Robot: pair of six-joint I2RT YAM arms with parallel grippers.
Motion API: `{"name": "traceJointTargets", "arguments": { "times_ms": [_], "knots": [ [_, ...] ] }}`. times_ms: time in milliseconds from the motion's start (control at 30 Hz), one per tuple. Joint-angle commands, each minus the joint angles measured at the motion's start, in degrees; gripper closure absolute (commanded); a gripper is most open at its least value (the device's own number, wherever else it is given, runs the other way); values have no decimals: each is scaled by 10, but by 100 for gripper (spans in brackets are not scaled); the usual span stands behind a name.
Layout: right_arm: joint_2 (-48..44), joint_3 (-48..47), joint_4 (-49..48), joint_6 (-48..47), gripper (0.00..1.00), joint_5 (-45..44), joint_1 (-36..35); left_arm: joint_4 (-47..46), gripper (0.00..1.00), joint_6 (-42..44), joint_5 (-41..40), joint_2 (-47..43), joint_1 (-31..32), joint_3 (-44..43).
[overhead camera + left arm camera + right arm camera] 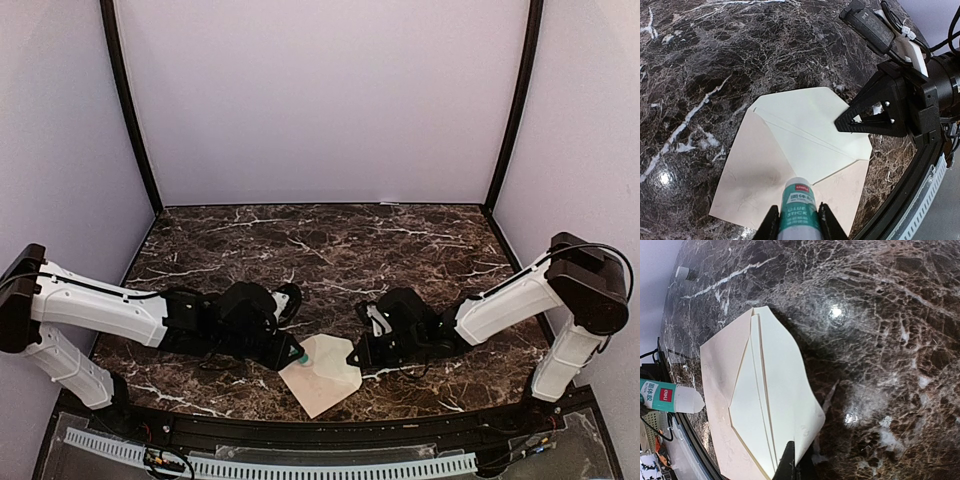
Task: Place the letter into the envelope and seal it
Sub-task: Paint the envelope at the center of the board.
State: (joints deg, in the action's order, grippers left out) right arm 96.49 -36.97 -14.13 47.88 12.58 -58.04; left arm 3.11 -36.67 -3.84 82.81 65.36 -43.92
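While the top view sets the small cream paper envelope (pixel 325 378) between your arms, the left wrist shows the left gripper (pixel 799 224) clamped on a green-and-white glue stick (pixel 797 202), flap straight ahead, crease crosswise; right wrist: right gripper (pixel 790 465), closed, touches the flap's corner; letter unseen.

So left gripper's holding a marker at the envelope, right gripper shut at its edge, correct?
Not a marker: the left wrist view shows the left gripper holding a glue stick. Rest stands: it's at the envelope, right gripper shut at its edge.
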Motion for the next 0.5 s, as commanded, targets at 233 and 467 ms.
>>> {"name": "traceJointTargets", "arguments": {
  "times_ms": [233,467],
  "knots": [
    [6,-13,3,-9,100,-2,-7,-26,100,10,72,29,-4,-3],
    [7,-14,5,-10,100,-3,-6,-14,100,16,76,44,-4,-10]
  ]
}}
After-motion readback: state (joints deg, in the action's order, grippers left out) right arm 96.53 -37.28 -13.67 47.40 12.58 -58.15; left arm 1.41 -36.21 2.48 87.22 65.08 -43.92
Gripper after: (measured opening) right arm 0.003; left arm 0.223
